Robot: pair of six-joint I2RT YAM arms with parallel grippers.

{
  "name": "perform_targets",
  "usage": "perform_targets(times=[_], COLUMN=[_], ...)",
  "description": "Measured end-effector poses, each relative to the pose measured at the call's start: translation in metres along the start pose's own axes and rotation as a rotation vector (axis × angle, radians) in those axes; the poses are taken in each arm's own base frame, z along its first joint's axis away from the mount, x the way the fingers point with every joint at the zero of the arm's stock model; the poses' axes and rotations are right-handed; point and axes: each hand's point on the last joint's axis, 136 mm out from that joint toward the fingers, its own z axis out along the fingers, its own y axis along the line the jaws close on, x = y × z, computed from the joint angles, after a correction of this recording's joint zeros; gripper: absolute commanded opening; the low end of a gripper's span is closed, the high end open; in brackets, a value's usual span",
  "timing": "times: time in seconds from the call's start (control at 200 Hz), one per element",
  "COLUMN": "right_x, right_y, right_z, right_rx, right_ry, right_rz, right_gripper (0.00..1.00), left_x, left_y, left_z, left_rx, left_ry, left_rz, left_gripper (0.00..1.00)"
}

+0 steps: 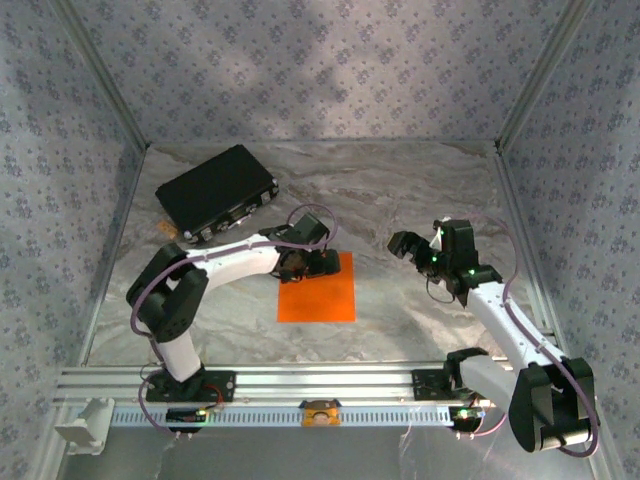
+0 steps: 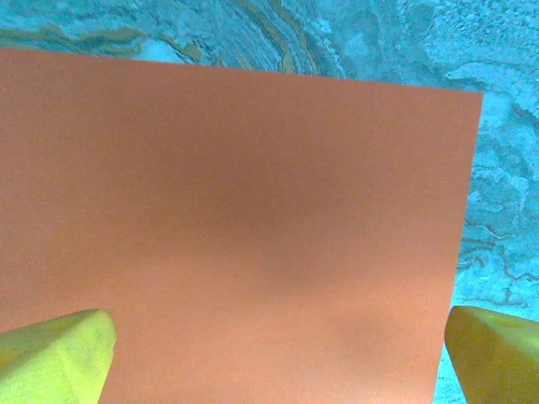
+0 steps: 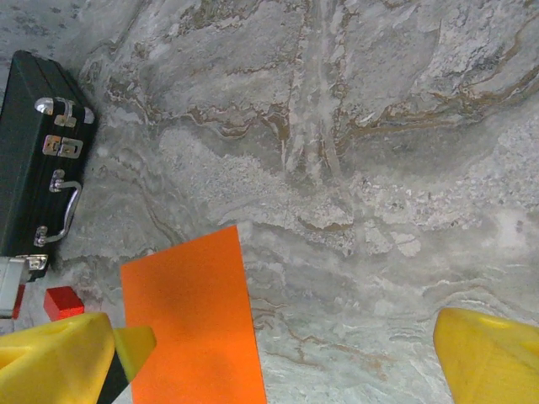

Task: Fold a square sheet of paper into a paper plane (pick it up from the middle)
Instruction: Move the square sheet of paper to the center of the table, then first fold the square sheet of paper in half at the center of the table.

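Orange square sheet of paper [image 1: 317,288] lies flat on the marbled grey desk [image 1: 420,190]: matte, plain, crisp edges. Left jaws are wide open over its far edge, yellow pads [image 2: 55,358] spread, holding nothing. Right jaws are also wide open and empty, off to the sheet's right. Black hard case [image 1: 217,192] sits far left.

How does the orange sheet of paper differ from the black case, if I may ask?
The square sheet of paper is bright orange and flat; the black case is boxy, with metal latches and a handle. The sheet is smaller than the case. The sheet lies mid-table under the open left gripper; the case sits at the far left. Both rest on the table.
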Motion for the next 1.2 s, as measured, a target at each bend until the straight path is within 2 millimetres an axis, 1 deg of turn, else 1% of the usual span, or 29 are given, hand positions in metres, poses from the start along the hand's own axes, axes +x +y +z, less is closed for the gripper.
perform_targets(times=[0.1, 0.165, 0.315, 0.41, 0.54, 0.66, 0.924, 1.109, 1.199], right_x=[0.001, 0.003, 0.011, 0.016, 0.024, 0.028, 0.031, 0.033, 0.033], right_y=[0.002, -0.001, -0.006, -0.009, -0.014, -0.015, -0.014, -0.015, -0.016], right_z=[0.001, 0.003, 0.012, 0.016, 0.019, 0.021, 0.027, 0.030, 0.032], right_rx=[-0.011, -0.003, 0.011, 0.016, 0.034, 0.042, 0.051, 0.062, 0.065], right_ry=[0.006, 0.019, 0.070, 0.094, 0.135, 0.163, 0.195, 0.213, 0.219], right_rz=[-0.001, 0.004, 0.019, 0.022, 0.030, 0.032, 0.027, 0.030, 0.031], right_gripper=[0.99, 0.99, 0.99, 0.99, 0.99, 0.99, 0.99, 0.99, 0.99], left_x=[0.000, 0.001, -0.002, -0.002, 0.004, 0.009, 0.018, 0.019, 0.021], left_y=[0.005, 0.008, 0.005, 0.005, 0.011, 0.015, 0.007, 0.002, 0.002], left_z=[-0.004, -0.007, -0.014, -0.015, -0.008, -0.001, 0.009, 0.015, 0.019], left_rx=[-0.032, -0.054, -0.067, -0.077, -0.113, -0.144, -0.156, -0.149, -0.153], left_ry=[0.006, 0.013, 0.020, 0.030, 0.068, 0.104, 0.159, 0.175, 0.187], left_rz=[0.031, 0.046, 0.071, 0.080, 0.093, 0.108, 0.142, 0.138, 0.132], left_gripper=[1.00, 1.00, 1.00, 1.00, 1.00, 1.00, 1.00, 1.00, 1.00])
